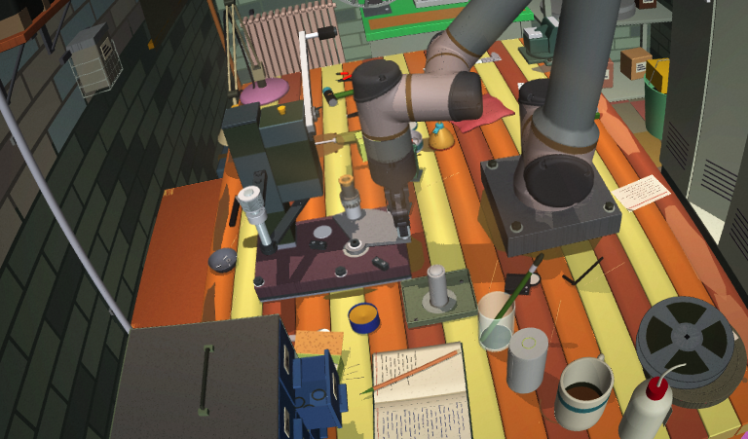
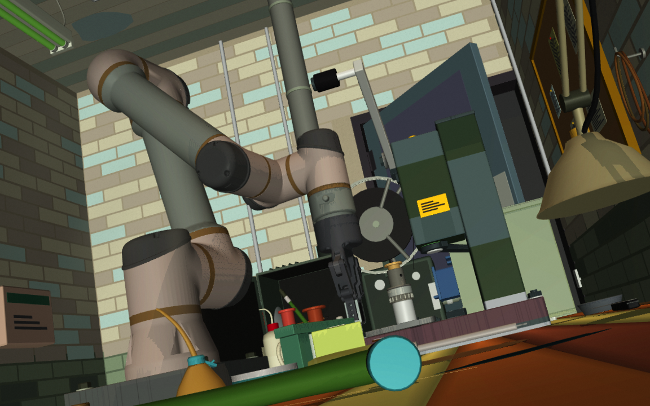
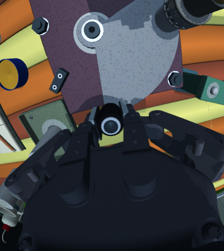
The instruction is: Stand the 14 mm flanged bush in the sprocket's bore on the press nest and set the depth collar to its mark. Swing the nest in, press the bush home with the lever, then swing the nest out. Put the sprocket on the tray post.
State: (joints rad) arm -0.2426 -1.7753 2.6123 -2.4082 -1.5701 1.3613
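The flanged bush (image 1: 346, 181) with its tan top stands in the sprocket (image 1: 351, 207) on the grey swinging nest (image 1: 368, 228), which lies on the maroon press base (image 1: 331, 264) out from under the press. My gripper (image 3: 110, 121) is closed on the nest's black handle knob (image 3: 110, 125) at the plate's outer edge, with a finger on each side of it in the wrist camera. The nest's pivot bolt (image 1: 354, 245) sits at the base's middle. The knurled depth collar (image 1: 251, 200) stands on its post left of the press column. The white press lever (image 1: 305, 76) points upward.
Behind stands the dark green press (image 1: 276, 148). The tray post (image 1: 437, 288) rises from a green plate in front of the base. Nearby lie a blue tin (image 1: 363, 318), an open notebook (image 1: 419, 393), cups (image 1: 496, 319), and my arm's base block (image 1: 549, 211).
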